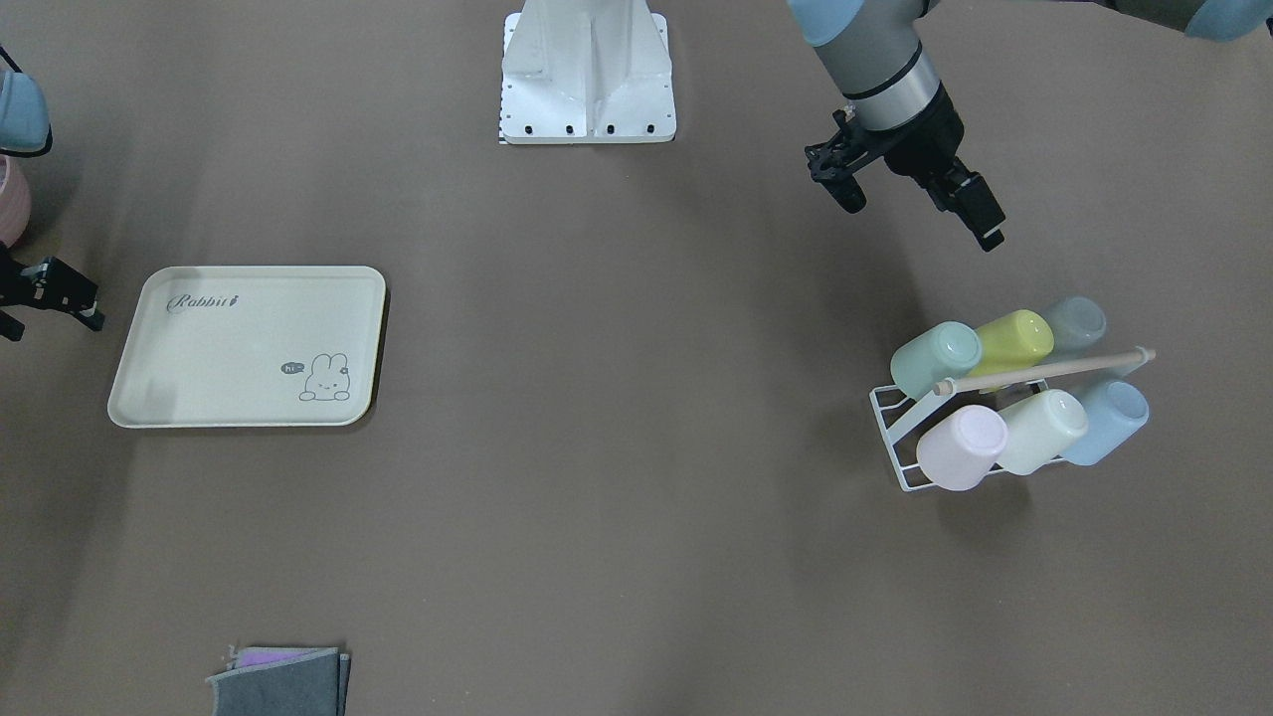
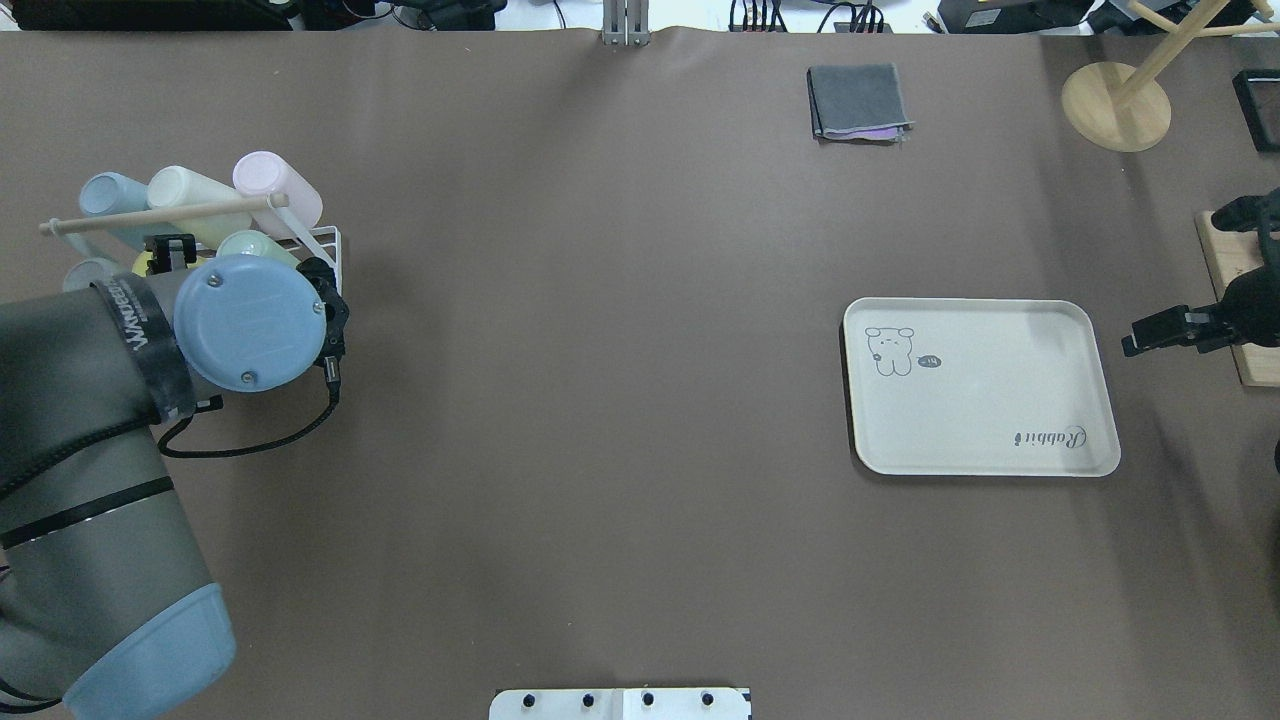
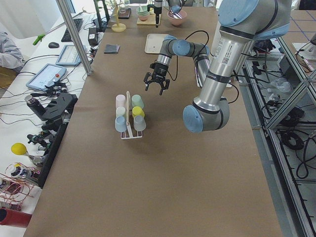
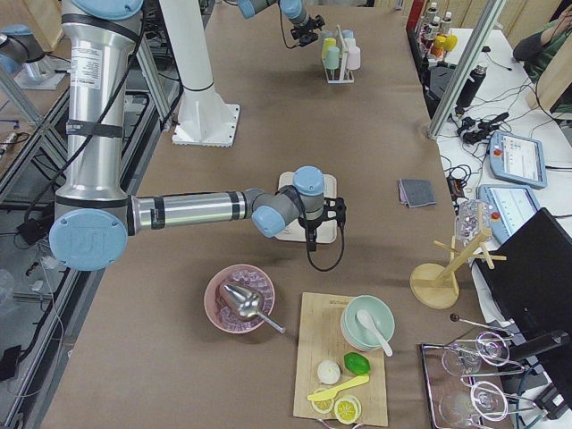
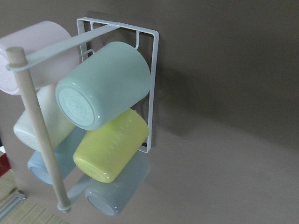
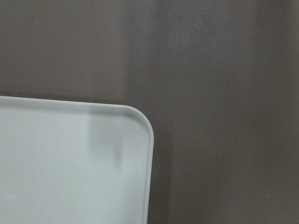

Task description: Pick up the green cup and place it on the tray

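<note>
A brown mat covers the table [image 1: 617, 477] from edge to edge. A folded grey cloth [image 1: 283, 681] lies at the operators' side, and my white base [image 1: 587, 80] stands at the robot's side. Past the table's long edge, the side view shows a desk with cables and tablets.

My left gripper [image 1: 920, 221] hangs in the air with its fingers spread wide and nothing between them. The green cup [image 1: 935, 358] stands upside down on a white wire rack [image 1: 900, 438], under a wooden rod [image 1: 1044, 370], with its base turned towards my wrist camera. It is at the end of the row nearest me, touching the yellow cup [image 1: 1014, 338]. My fingers are near it, on my side of the rack, but apart from it.

The tray [image 1: 249, 343] lies well away across the table. My right gripper [image 2: 1145, 338] hangs just beside its short edge, and those fingers stand wide open.
</note>
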Tool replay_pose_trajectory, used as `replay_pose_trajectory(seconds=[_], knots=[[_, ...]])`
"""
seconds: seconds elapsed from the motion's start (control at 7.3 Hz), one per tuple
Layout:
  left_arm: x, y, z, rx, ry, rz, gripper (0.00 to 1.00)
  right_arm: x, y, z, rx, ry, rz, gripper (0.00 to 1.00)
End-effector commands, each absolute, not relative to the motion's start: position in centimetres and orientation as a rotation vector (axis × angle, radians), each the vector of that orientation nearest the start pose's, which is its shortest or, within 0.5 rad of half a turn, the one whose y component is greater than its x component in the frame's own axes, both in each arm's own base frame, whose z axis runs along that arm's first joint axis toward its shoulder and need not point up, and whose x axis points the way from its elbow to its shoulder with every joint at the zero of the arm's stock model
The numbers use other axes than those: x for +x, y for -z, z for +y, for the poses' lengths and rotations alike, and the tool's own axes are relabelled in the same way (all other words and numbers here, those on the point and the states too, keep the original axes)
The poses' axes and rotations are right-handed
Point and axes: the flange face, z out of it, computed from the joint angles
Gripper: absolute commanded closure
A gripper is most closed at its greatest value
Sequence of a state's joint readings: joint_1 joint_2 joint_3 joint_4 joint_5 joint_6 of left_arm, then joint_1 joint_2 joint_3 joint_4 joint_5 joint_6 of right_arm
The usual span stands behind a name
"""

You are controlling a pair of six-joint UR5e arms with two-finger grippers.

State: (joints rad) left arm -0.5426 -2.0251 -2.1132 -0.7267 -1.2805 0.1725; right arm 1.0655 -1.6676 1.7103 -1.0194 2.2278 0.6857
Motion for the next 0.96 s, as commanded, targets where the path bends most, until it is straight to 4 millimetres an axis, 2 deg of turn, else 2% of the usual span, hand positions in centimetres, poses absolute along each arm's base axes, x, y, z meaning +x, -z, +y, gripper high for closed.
replay_pose_trajectory(seconds=[0.0,0.14,0.27,0.41,0.82], knots=[[38.4,-31.4,-42.6,0.219,-1.2,-0.347,0.01,-17.7,-58.0,-45.8,0.134,0.017,-0.819,0.02],[40.1,-32.6,-43.4,0.159,-1.336,-0.39,0.01,-18.2,-58.2,-45.8,0.129,0.02,-0.816,0.02],[40.3,-32.5,-44.0,0.149,-1.4,-0.422,0.01,-18.4,-58.2,-46.2,0.131,0.018,-0.815,0.02],[41.4,-32.0,-44.9,0.147,-1.404,-0.447,0.01,-18.6,-58.5,-46.6,0.105,-0.041,-0.814,0.02],[45.6,-30.9,-47.6,0.091,-1.482,-0.476,0.01,-18.8,-59.3,-46.7,0.093,-0.074,-0.821,0.02]])
